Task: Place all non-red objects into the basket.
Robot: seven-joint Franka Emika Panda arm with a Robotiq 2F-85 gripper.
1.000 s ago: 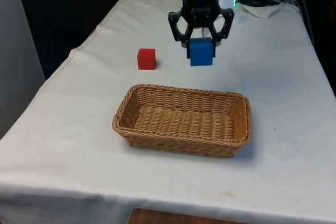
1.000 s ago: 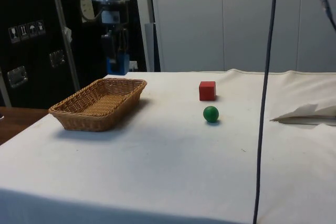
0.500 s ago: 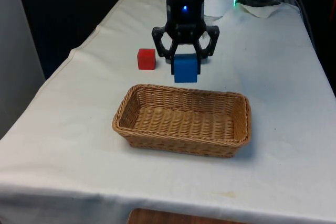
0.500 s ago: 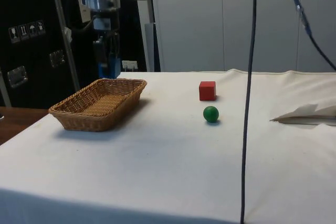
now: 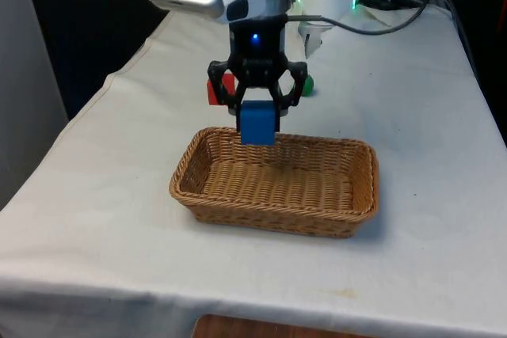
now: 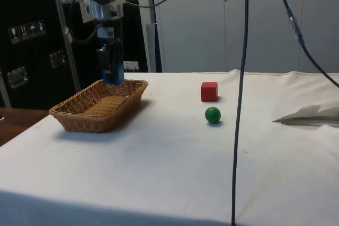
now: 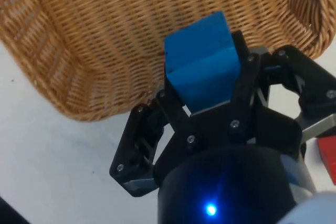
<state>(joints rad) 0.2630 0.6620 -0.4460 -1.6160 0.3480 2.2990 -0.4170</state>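
1. Since a second ago, the black gripper (image 5: 257,113) has carried the blue cube (image 5: 257,123) toward the front view's left and closer to the camera; it now hangs above the far rim of the wicker basket (image 5: 352,210), no longer over bare cloth.
2. Its fingers are clamped on the blue cube's two sides; in the wrist view the cube (image 7: 202,61) sits between them with the basket's woven floor (image 7: 121,30) beneath.
3. From the basket's centre, the held cube is at about eleven o'clock in the front view, above the rim and not touching it.
4. From the side, a red cube (image 6: 209,91) and a green ball (image 6: 213,115) rest on the white tablecloth (image 6: 159,168), well apart from the basket (image 6: 79,120); the ball lies at six o'clock from the red cube.
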